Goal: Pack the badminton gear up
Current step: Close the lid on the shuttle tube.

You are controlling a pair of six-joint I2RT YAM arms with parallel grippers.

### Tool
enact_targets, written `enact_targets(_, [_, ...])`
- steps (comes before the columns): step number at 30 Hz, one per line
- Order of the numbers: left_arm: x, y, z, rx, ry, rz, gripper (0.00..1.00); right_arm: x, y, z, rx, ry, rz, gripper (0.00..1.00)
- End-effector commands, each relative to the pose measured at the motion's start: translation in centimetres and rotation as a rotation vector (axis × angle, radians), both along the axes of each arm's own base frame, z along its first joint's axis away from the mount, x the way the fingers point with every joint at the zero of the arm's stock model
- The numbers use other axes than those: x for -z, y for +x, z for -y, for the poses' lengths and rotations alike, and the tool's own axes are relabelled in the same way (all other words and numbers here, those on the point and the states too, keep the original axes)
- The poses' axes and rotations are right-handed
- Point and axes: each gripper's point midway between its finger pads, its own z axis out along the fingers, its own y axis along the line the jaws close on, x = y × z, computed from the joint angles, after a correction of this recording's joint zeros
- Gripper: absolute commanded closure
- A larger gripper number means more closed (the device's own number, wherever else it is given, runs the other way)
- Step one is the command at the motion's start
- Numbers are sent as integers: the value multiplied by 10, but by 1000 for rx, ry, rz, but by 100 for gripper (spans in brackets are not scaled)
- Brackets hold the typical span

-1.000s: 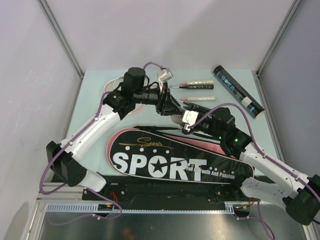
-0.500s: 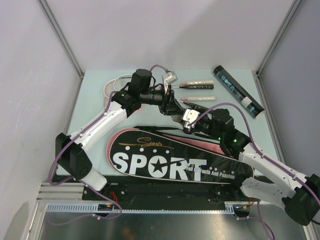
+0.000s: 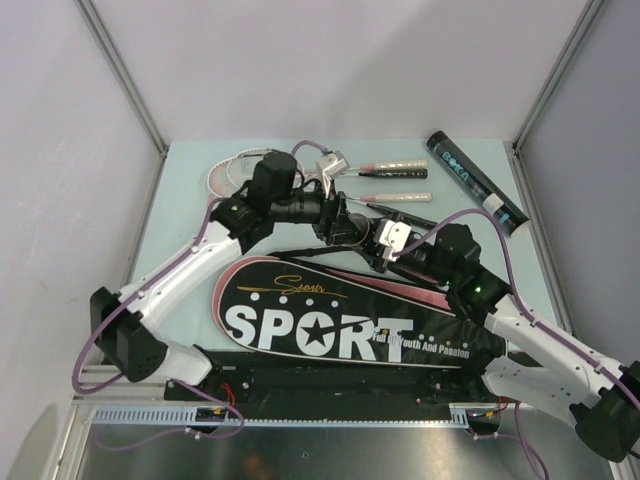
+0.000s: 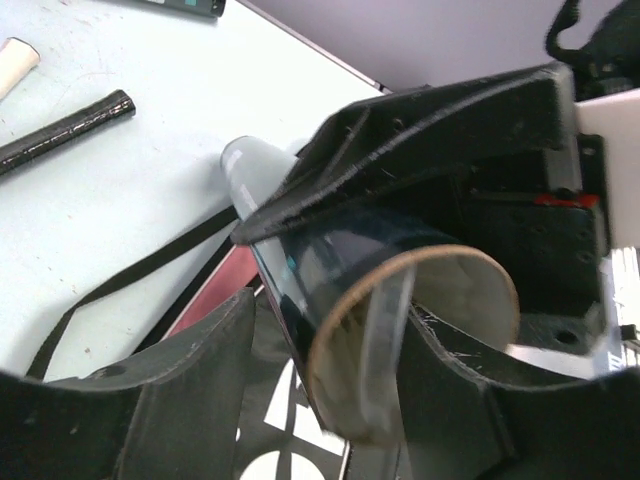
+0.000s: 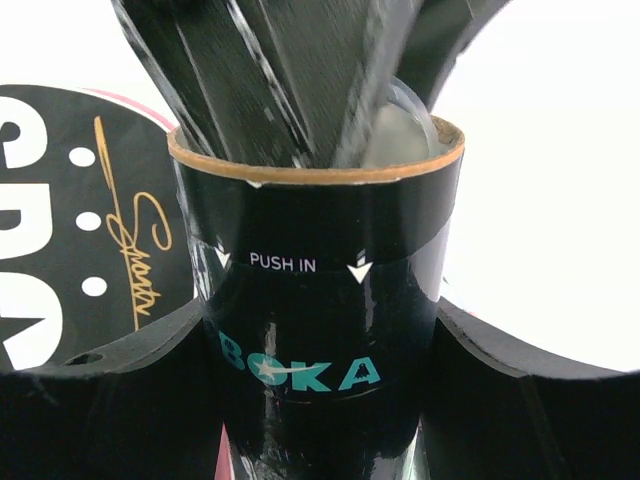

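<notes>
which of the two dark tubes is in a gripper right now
The tube with the open cardboard-rimmed mouth, clamped in the right gripper. The other tube lies alone at the far right, touched by neither gripper.

You have the right gripper [image 5: 320, 400] clasped around the dark BOKA tube [image 5: 315, 330], with the left gripper [image 5: 300, 110] at its open rim.

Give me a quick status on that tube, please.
Right claw shut on dark tube. Left claw at its mouth, clear cap tilted there, grip unclear. Second tube and rackets not yet packed.
</notes>
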Motion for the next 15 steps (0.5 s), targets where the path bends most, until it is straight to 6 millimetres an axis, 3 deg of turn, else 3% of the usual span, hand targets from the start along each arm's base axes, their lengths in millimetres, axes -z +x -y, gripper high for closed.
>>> enact_targets(1, [-42, -19, -18, -18, -66, 36, 37, -38, 3, 12, 62, -2, 148, 89])
enact_targets(5, [-79, -26, -29, -39, -126, 115, 31, -28, 5, 11, 78, -42, 140, 89])
enact_targets(7, [-86, -26, -32, -55, -136, 134, 31, -28, 6, 10, 81, -37, 135, 89])
enact_targets(9, [-88, -27, -37, -71, -135, 152, 35, -30, 6, 9, 78, -24, 132, 89])
enact_targets(11, [-81, -21, -42, -118, -112, 177, 46, -31, 7, 7, 78, -18, 136, 89])
enact_targets(15, [-74, -18, -51, -193, -86, 203, 51, -30, 8, 7, 93, -23, 137, 89])
